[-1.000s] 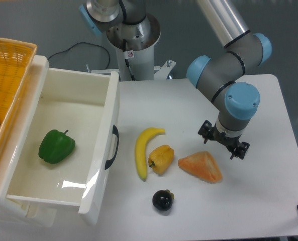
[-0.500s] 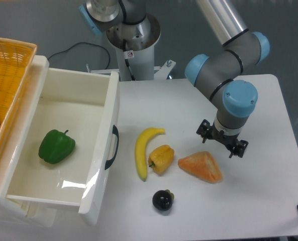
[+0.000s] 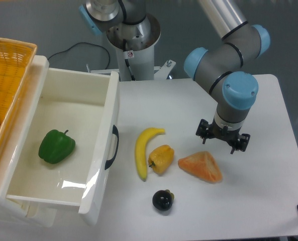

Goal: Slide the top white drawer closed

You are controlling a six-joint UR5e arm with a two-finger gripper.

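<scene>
The top white drawer (image 3: 102,150) is pulled far out of its cabinet at the left, its front panel with the black curved handle (image 3: 112,147) facing the table. A green bell pepper (image 3: 56,146) lies inside it. My gripper (image 3: 223,139) hangs over the right half of the table, well to the right of the drawer and just above an orange wedge (image 3: 201,166). Its fingers point down and stand apart, open, with nothing between them.
On the table between drawer and gripper lie a banana (image 3: 145,150), a yellow pepper (image 3: 161,158) and a small black fruit (image 3: 163,200). An orange woven basket (image 3: 5,80) sits on top of the cabinet at the far left. The arm's base (image 3: 131,37) stands behind.
The gripper has turned at the wrist, so its fingers now line up more level, and it has shifted slightly up. The drawer has not moved.
</scene>
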